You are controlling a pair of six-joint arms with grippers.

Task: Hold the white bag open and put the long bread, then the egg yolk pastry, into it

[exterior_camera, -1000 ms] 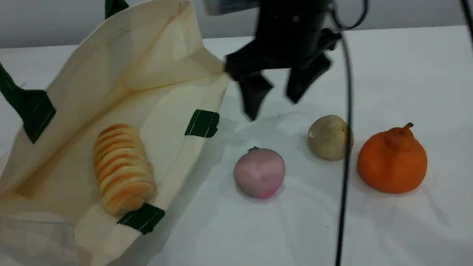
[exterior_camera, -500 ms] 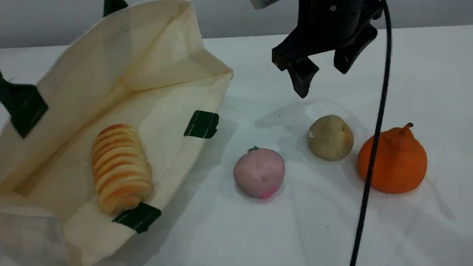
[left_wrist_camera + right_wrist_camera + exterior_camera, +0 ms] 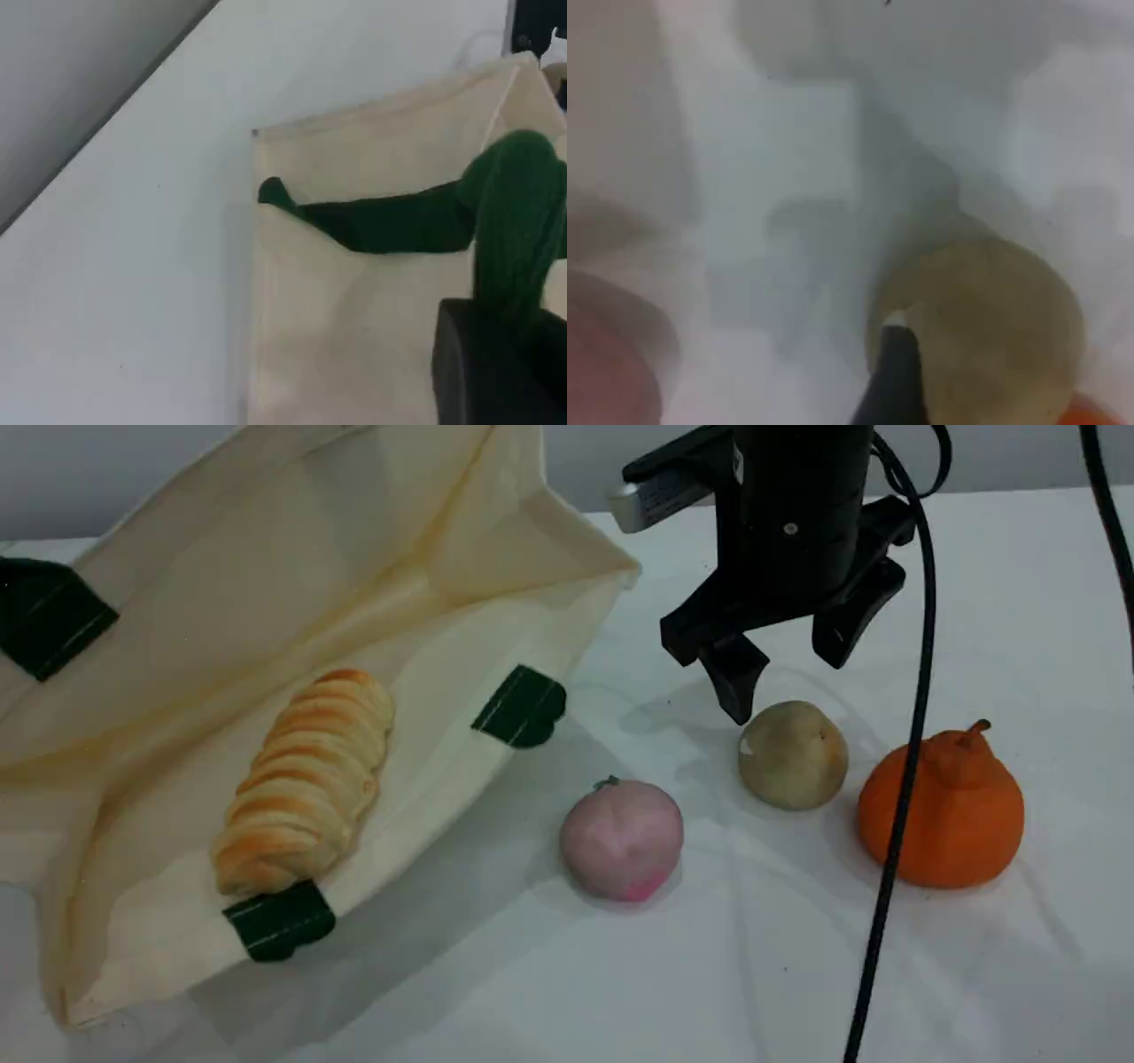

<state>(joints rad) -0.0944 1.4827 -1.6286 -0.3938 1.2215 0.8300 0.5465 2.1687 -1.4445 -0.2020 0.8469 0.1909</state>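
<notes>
Scene view: a large cream-white canvas tote bag [image 3: 425,584] with dark green handle patches lies open on the white table [image 3: 1019,584], filling the 9 to 11 o'clock part of the frame. Inside it, on the lower panel, rests the oblong golden-orange ridged loaf of long bread [image 3: 306,779], its long axis running from 7 to 1 o'clock, its near end just beside a green patch [image 3: 279,921] at the bag's rim.

At 3 o'clock from the bag's mouth, three foods sit on the table: a pink round ball with a green tip [image 3: 622,839]; at its 2 o'clock, apart from it, the small round beige-tan egg yolk pastry [image 3: 793,755]; and at the pastry's 3 o'clock, just beside it, a larger orange fruit with a stem [image 3: 943,808].

The black right end effector [image 3: 788,677] hangs at the pastry's 12 o'clock, fingers spread wide and pinching nothing; one fingertip [image 3: 737,701] stands close to the pastry's upper left edge. The right wrist view, blurred, shows that fingertip over the pastry [image 3: 992,336].

Left wrist view: the left end effector [image 3: 500,372], pressed together, pinches the bag's dark green strap handle [image 3: 514,221]; the bag's cloth [image 3: 354,177] lies beneath.
</notes>
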